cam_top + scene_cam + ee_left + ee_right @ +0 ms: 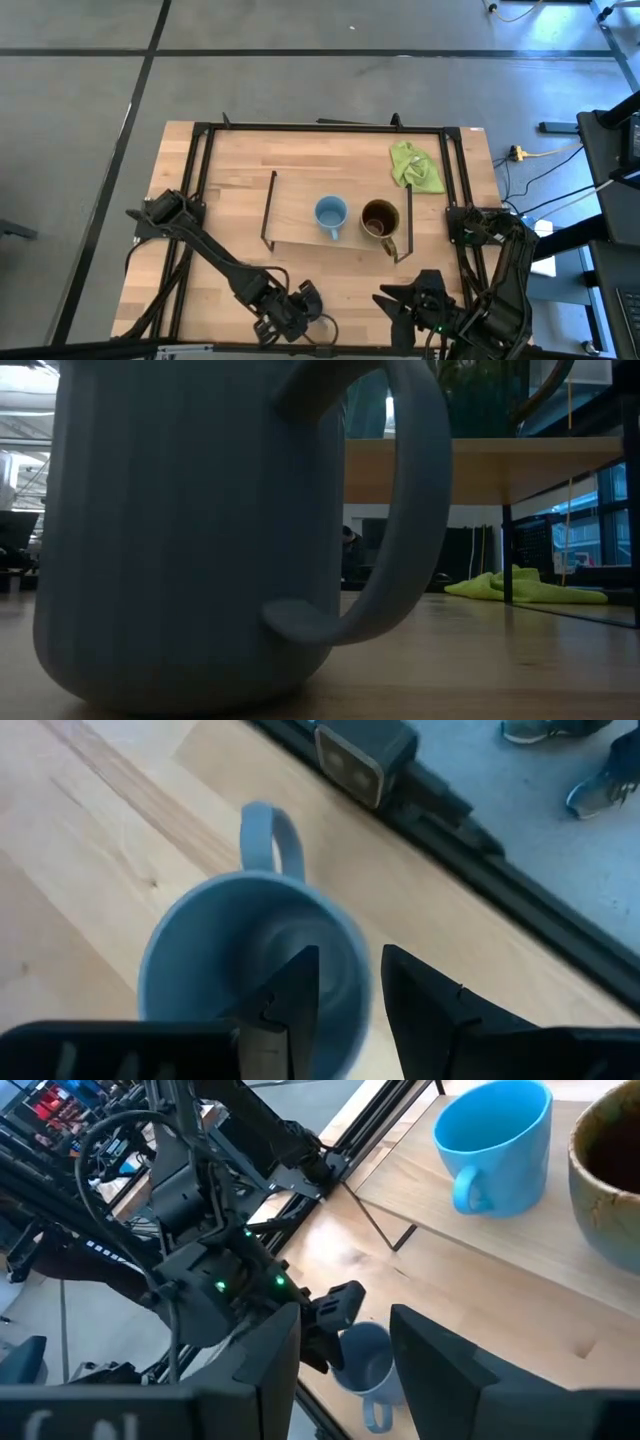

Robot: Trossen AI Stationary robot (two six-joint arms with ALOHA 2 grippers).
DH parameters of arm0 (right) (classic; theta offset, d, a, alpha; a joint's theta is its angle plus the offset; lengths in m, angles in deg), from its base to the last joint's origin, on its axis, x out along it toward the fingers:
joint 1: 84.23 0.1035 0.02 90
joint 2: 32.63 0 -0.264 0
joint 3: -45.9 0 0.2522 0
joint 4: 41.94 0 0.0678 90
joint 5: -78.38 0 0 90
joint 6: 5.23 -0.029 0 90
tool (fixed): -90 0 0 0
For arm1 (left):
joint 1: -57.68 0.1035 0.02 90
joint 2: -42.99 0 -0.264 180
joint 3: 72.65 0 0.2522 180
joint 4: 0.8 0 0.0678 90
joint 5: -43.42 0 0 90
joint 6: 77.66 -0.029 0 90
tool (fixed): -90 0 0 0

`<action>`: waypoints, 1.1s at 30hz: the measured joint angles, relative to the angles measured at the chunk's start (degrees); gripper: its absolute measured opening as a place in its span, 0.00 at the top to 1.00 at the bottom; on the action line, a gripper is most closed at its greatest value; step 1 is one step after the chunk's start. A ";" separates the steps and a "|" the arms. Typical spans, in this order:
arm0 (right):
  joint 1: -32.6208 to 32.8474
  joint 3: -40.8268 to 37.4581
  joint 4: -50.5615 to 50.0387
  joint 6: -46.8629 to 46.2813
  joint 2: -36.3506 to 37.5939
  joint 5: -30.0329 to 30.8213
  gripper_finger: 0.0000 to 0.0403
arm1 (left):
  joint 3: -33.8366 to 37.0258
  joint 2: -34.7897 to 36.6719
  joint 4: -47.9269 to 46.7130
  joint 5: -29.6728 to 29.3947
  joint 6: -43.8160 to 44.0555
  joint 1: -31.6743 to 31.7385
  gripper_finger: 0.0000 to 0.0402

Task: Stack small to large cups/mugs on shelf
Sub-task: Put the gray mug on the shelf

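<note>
The left gripper (pixel 345 1010) straddles the grey mug's (pixel 250 955) rim, jaws spread, at the table's (pixel 230 165) near edge. The right gripper (pixel 340 1355) hangs nearby, jaws apart, empty. Three mugs: blue mug (pixel 331 214) and brown mug (pixel 380 219) on the one shelf (pixel 295 205). One green cloth (pixel 414 166) lies behind it. No readable writing.

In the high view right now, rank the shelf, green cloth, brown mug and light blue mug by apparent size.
1. Shelf
2. Green cloth
3. Brown mug, a bit wider than the next
4. Light blue mug

All lie at similar depth, so the order is reliable.
</note>
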 joint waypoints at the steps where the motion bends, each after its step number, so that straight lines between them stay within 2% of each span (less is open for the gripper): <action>1: 0.00 0.00 -0.14 0.00 0.00 0.00 0.61 | 0.00 -0.36 -0.07 0.13 -0.18 0.23 0.74; 13: 0.00 0.00 -1.45 -0.02 0.00 -0.32 0.61 | 0.02 -2.23 -0.64 1.20 -0.40 0.19 0.74; 17: 0.00 0.00 -1.45 -0.02 0.00 -0.41 0.61 | 0.02 -2.25 -0.73 -0.65 -0.47 0.13 0.80; 24: -0.01 0.00 -1.47 -0.02 0.00 -0.49 0.61 | 0.02 -2.29 -1.91 -0.93 -0.50 0.05 0.98; 33: -0.02 0.00 -1.48 -0.02 0.00 -0.52 0.61 | 0.01 -1.04 -7.46 -2.06 -0.23 -0.04 0.99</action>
